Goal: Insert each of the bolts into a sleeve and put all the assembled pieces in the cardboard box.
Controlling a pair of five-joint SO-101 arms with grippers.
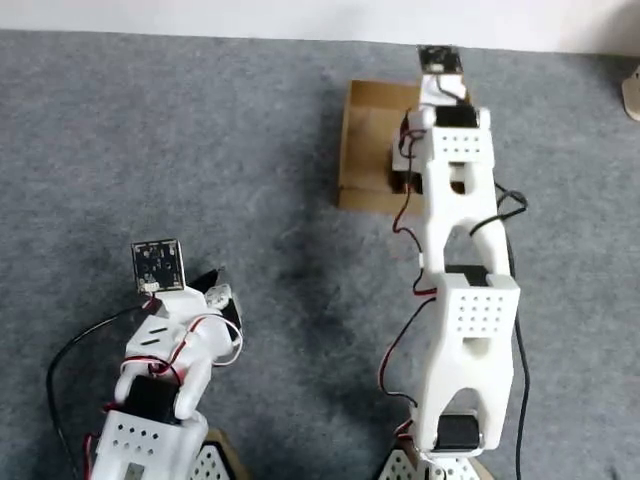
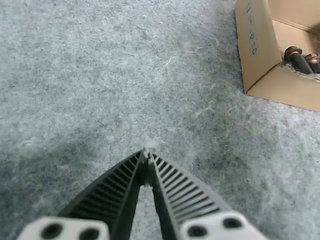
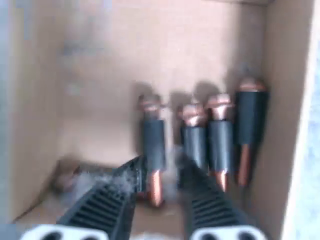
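1. The desk (image 1: 200, 130) was covered in a grey, carpet-like material, and a pale strip (image 1: 200, 15) bordered its far edge in the high view.
2. The cardboard box (image 1: 365, 140) stood open at the far side of the desk, right of centre in the high view.
3. The right arm (image 1: 465, 300) was stretched out over the box, with the right end effector (image 3: 161, 167) down inside it. Its jaws stood clearly apart and gripped nothing.
4. Four assembled pieces (image 3: 220, 135) lay on the box floor, each a copper-coloured bolt in a black sleeve. Three lay close together beside a box wall. The fourth piece (image 3: 152, 140) lay a little apart, its copper tip between the parted jaws.
5. The left arm (image 1: 170, 340) was folded back at the near side, well apart from the box. The left end effector (image 2: 147, 162) was closed tip to tip and empty, above bare desk.
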